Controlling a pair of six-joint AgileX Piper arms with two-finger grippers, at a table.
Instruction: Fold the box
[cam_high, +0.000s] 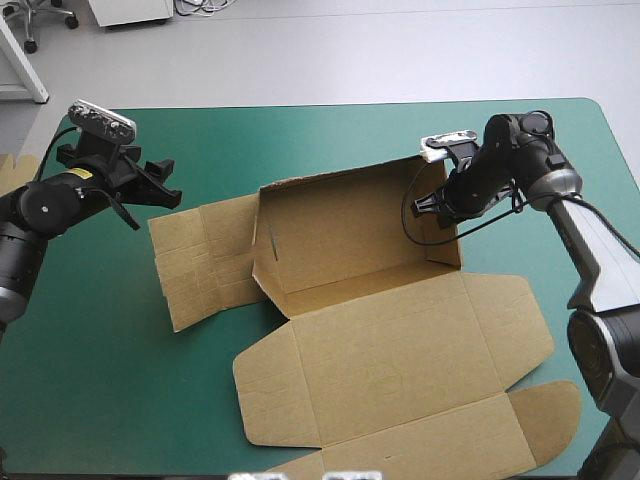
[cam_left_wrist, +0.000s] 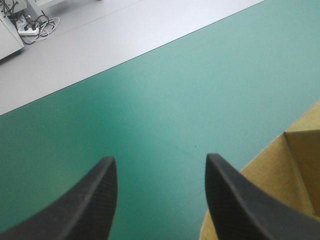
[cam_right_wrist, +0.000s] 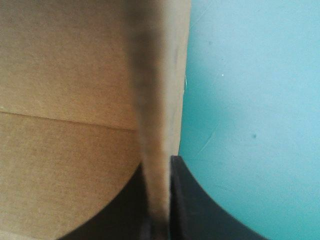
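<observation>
Right gripper (cam_right_wrist: 159, 165) clamped on a raised wall of the brown box (cam_right_wrist: 65, 90), board edge pinched between its black fingers (cam_right_wrist: 200, 210); only the right wrist view shows that pinch, teal-green cover (cam_right_wrist: 250, 100) on the wall's outer side. Left gripper (cam_left_wrist: 159, 160) released, fingers spread over bare cover with a box corner just beside one finger; only the high view shows the box mid-table, lid and flaps flat toward the near edge, back and side walls up. Right arm (cam_high: 590, 230) bends down onto the far right wall; left arm (cam_high: 40, 210) hangs raised beside the box's left flap.
</observation>
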